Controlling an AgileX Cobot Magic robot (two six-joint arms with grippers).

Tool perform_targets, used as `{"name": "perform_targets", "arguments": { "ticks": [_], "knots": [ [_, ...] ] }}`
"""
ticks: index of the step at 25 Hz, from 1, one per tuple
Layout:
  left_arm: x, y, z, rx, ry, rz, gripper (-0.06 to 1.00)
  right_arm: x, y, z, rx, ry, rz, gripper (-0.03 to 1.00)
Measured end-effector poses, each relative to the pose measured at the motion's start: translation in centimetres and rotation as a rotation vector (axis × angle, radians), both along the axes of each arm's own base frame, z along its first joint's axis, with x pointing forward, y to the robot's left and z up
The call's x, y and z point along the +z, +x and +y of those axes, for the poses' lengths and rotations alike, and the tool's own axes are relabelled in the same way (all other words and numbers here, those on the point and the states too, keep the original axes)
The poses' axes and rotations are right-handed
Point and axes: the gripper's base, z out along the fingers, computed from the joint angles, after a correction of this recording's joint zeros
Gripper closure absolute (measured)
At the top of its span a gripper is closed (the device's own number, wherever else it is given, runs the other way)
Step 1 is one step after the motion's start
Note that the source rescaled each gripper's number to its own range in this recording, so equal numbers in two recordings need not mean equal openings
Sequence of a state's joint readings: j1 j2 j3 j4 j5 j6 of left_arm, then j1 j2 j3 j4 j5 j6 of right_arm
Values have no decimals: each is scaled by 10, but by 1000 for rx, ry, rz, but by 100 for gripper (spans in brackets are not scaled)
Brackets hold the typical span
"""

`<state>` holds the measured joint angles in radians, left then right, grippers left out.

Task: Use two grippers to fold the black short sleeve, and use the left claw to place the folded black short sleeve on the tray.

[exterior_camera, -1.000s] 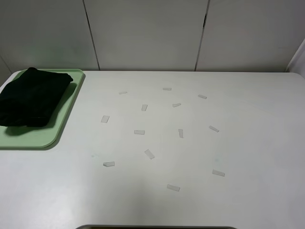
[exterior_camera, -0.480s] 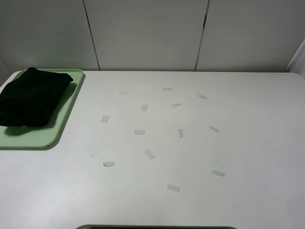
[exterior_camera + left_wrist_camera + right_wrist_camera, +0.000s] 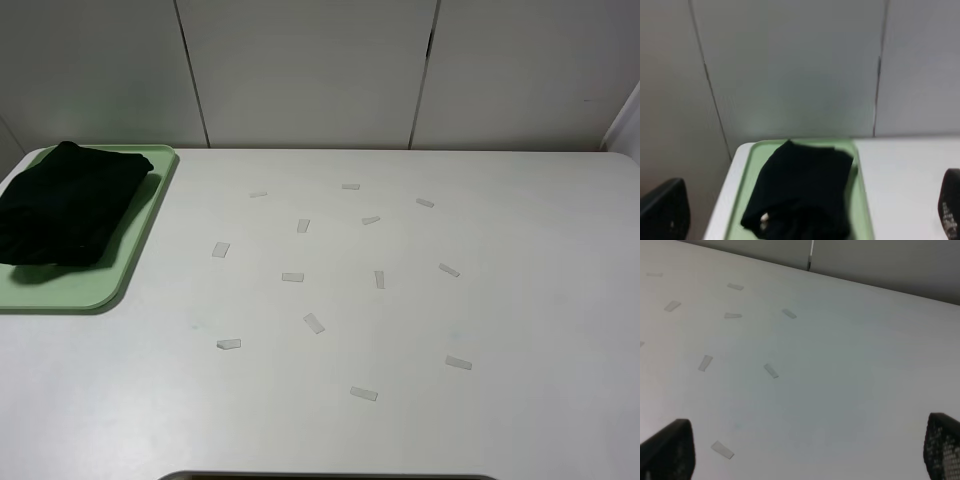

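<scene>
Already folded, soft black cloth short sleeve (image 3: pixel 62 205) bundled on flat pale-green plastic tray (image 3: pixel 88 288); limp, light, best pinched at thick folds; left gripper (image 3: pixel 805 220) and right gripper (image 3: pixel 805 455) both spread wide, holding nothing.

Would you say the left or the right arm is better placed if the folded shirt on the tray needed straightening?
Left. Its wrist view faces the black short sleeve on the tray directly, with the left gripper open. The right wrist view shows the table with small translucent strips on it.
</scene>
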<state>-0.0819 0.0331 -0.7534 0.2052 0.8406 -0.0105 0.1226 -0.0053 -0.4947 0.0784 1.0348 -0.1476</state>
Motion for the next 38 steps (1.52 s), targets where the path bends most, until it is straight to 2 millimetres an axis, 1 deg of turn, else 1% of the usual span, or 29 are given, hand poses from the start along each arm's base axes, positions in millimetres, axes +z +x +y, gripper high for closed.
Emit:
{"name": "perform_targets", "arguments": {
  "ticks": [2, 6, 11, 15, 18, 23, 38],
  "knots": [
    [-8, -8, -4, -56, 45, 26, -6, 0, 0, 0, 0, 0, 0, -3],
    [-23, -7, -6, -85, 53, 151, -6, 0, 0, 0, 0, 0, 0, -3],
    [-45, 5, -7, -74, 19, 256, -6, 0, 0, 0, 0, 0, 0, -3],
    [-70, 17, -8, -57, -22, 357, -6, 0, 0, 0, 0, 0, 0, -3],
    [-82, 21, -9, -55, -34, 407, -6, 0, 0, 0, 0, 0, 0, -3],
    [-88, 22, -9, -57, -39, 442, -6, 0, 0, 0, 0, 0, 0, -3],
    [-88, 22, -5, 12, -88, 437, -6, 0, 0, 0, 0, 0, 0, -3]
  ]
}}
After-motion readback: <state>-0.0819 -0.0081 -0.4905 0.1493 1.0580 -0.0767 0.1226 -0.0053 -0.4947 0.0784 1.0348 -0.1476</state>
